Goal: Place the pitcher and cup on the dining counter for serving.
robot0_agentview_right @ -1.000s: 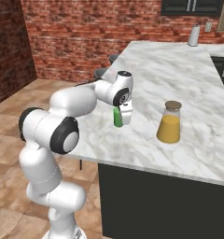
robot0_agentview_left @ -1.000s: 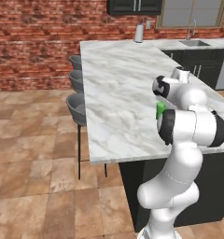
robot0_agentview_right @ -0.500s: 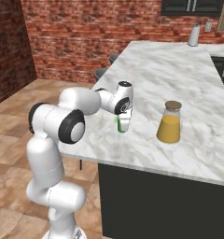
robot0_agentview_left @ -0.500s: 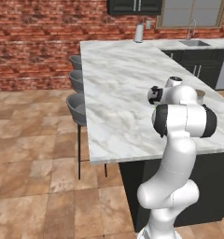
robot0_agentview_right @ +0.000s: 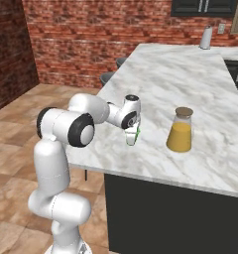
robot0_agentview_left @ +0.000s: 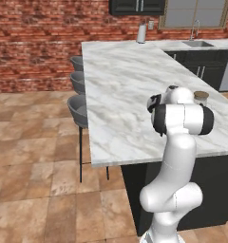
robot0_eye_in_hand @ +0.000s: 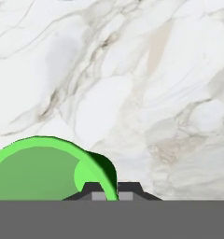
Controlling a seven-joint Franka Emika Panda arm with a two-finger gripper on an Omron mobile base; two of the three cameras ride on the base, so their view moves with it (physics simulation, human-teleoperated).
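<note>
Left base view: arm blocks the pincer; pitcher's cork lid peeks out behind it on the tabletop

Right base view: pincer clamped on the cup wall, low over the tabletop near its front edge; pitcher stands well apart to its right

Hand view: fingers pinch the cup's thin rim. Likely light, stiff, smooth plastic, so rim grip suffices. Pitcher looks heavy, slippery, breakable: take it at the neck under the cork

Kitchen: sink, marble island
</note>
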